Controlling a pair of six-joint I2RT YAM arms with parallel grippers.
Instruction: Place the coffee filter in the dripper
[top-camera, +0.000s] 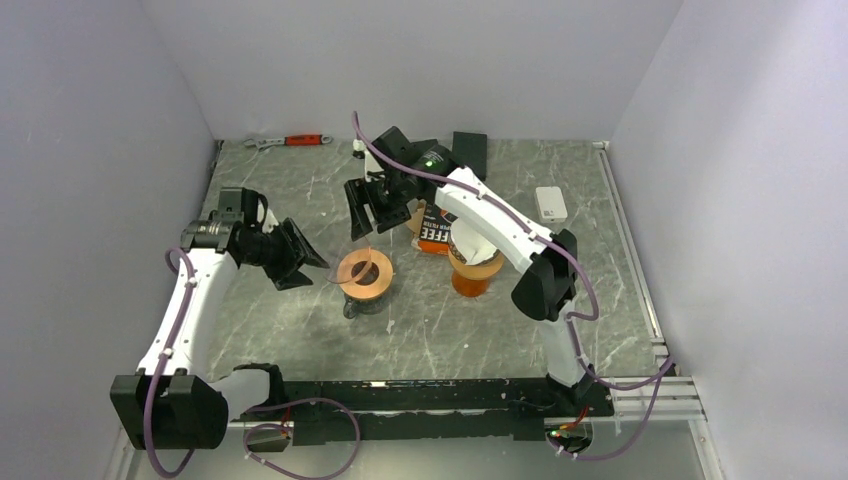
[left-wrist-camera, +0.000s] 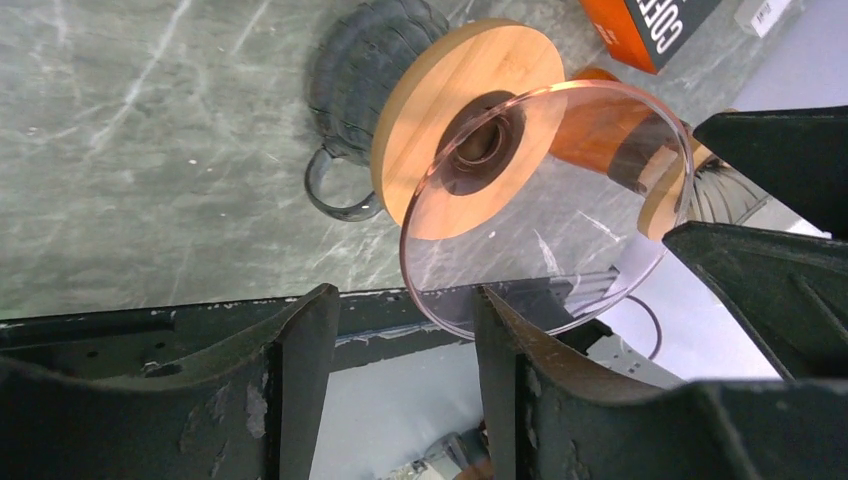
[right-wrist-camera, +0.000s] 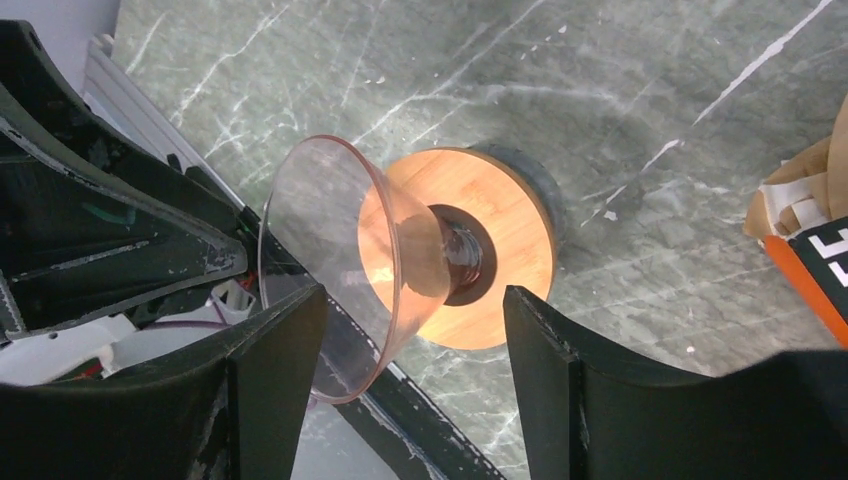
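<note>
We are at the fetching step. The dripper (top-camera: 364, 270) stands mid-tabletop with no filter in it. The left gripper (top-camera: 308, 268), to its left, and the right gripper (top-camera: 372, 228), just behind it, both gape, holding nothing. White paper atop the cup (top-camera: 472, 278) to the dripper's right may be the filter. Next we must pinch the dripper's rim lightly.

Bright even overhead light, soft shadows, warm sheen on dripper (left-wrist-camera: 545, 205), sharp focus

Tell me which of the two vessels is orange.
The orange vessel stands at the right, beside the coffee box, under the right arm. The dark vessel carries the clear dripper.
</note>
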